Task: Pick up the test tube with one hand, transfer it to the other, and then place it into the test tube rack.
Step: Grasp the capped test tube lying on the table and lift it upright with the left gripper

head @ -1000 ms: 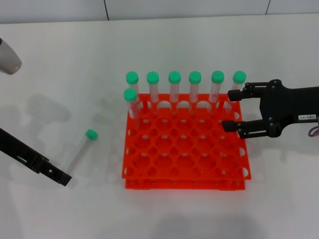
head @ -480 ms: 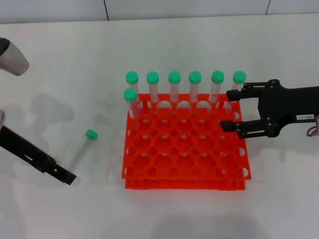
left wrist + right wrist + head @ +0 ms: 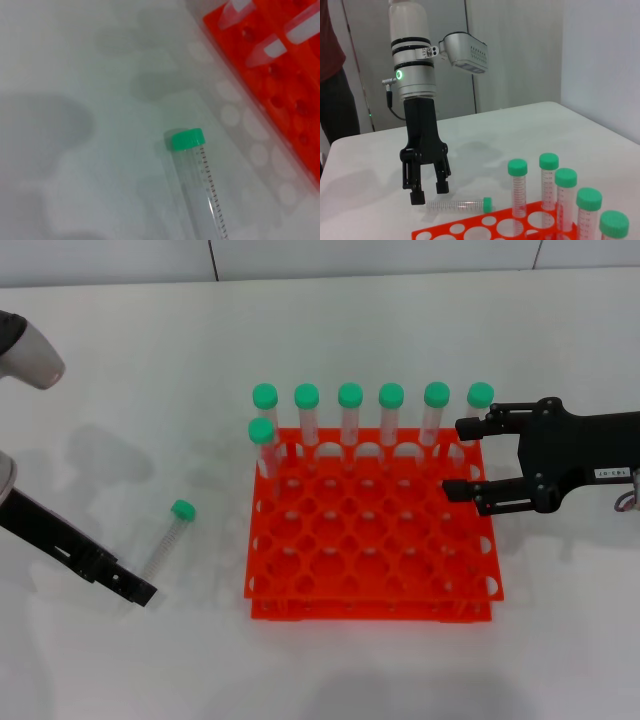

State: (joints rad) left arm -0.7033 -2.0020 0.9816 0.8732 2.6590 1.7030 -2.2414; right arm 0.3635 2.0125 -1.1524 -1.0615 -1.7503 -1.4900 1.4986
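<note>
No legible text or labels.

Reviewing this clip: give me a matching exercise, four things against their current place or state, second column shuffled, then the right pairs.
Things:
1. loose test tube
2. left tool
3. right tool
4. test tube rack

States:
A. open, hanging above the table by the tube's clear end
B. holds seven green-capped tubes, six in the far row
C. lying flat on the table, left of the rack
D. open, over the rack's right edge, holding nothing

Pairs: 1-C, 2-A, 3-D, 4-B
</note>
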